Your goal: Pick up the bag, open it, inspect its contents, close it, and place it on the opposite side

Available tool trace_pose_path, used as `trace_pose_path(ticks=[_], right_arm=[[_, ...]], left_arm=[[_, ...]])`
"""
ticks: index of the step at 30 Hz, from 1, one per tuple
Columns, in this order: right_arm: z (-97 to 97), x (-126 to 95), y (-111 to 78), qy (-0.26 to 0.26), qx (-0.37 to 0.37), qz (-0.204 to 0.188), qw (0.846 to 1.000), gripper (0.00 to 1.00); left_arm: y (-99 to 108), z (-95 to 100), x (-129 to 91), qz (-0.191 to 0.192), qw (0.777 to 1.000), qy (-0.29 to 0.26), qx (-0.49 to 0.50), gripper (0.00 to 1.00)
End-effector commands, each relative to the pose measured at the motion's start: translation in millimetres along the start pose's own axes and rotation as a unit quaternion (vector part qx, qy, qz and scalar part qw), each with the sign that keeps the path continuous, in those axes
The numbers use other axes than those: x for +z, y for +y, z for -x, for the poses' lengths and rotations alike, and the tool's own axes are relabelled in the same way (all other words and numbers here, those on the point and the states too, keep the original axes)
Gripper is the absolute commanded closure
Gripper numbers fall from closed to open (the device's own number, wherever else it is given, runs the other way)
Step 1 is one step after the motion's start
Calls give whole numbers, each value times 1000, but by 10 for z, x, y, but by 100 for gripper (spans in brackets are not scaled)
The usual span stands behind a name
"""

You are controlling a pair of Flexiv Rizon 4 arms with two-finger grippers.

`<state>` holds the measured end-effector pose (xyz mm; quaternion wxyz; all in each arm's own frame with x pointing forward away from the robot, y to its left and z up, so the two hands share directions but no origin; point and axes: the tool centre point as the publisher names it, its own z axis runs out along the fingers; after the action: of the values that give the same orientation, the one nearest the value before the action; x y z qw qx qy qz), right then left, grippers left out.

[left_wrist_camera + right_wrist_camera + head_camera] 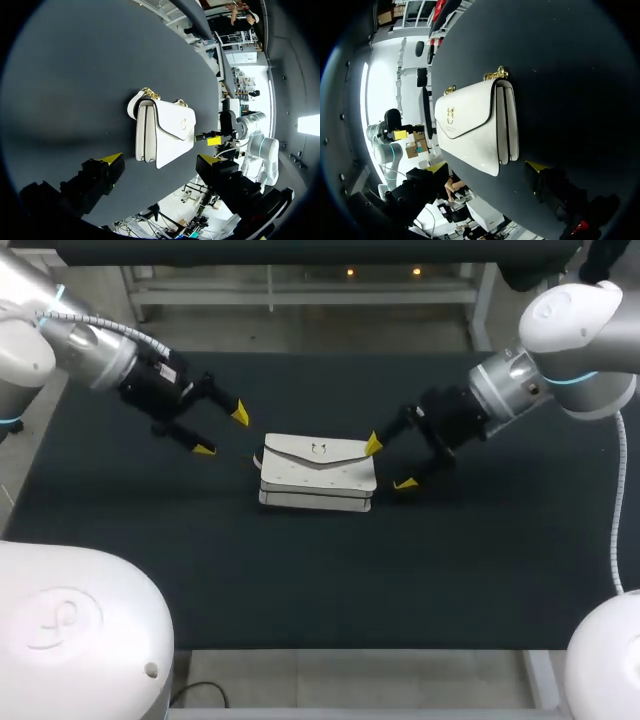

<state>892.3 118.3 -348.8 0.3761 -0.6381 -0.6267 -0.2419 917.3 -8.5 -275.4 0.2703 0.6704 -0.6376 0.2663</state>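
A white bag [318,472] lies flat on the black table [300,580], a little above the middle of the head frame, with its flap shut and a small gold clasp on the flap. The left gripper [222,431] hangs left of the bag in the upper left part of the frame. Its two yellow-tipped fingers are spread wide, hold nothing and stand clear of the bag. In the left wrist view that gripper [161,160] has its tips well apart, the bag [167,130] lies ahead of them, and the gold chain shows at the bag's far edge. The right gripper [389,464] sits at the bag's right end, just right of centre in the head frame, also with fingers spread. Its upper tip is at the flap's right corner and its lower tip is just off the bag's lower right corner, over the table. From above I cannot tell whether the upper tip touches the flap. In the right wrist view the gripper [486,167] has one tip on either side of the nearest corner of the bag [470,120], and neither tip is seen pressing on it. The bag is not gripped.
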Motion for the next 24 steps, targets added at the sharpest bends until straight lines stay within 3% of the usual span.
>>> trace_pose_path(ticks=[1,6,9,11,14,21,24], right_arm=[[9,51,50,-2,-3,-11,1000,0],[-13,108,26,4,-11,-18,1000,1],[-6,152,28,11,-10,-21,1000,14],[7,174,37,16,-8,-22,1000,29],[22,204,56,19,-6,-21,1000,36],[38,262,124,21,-3,-10,1000,37],[40,281,161,31,-3,-4,1000,42]], left_arm=[[34,8,-76,-4,1000,-7,-5,0],[48,53,-102,-11,1000,-1,-12,0],[51,76,-89,-11,1000,-1,-14,0],[56,82,-81,-10,1000,-2,-16,0],[62,93,-79,-10,1000,-2,-17,0],[81,107,-85,-11,1000,-5,-18,0],[85,116,-84,-12,1000,-5,-19,0]])
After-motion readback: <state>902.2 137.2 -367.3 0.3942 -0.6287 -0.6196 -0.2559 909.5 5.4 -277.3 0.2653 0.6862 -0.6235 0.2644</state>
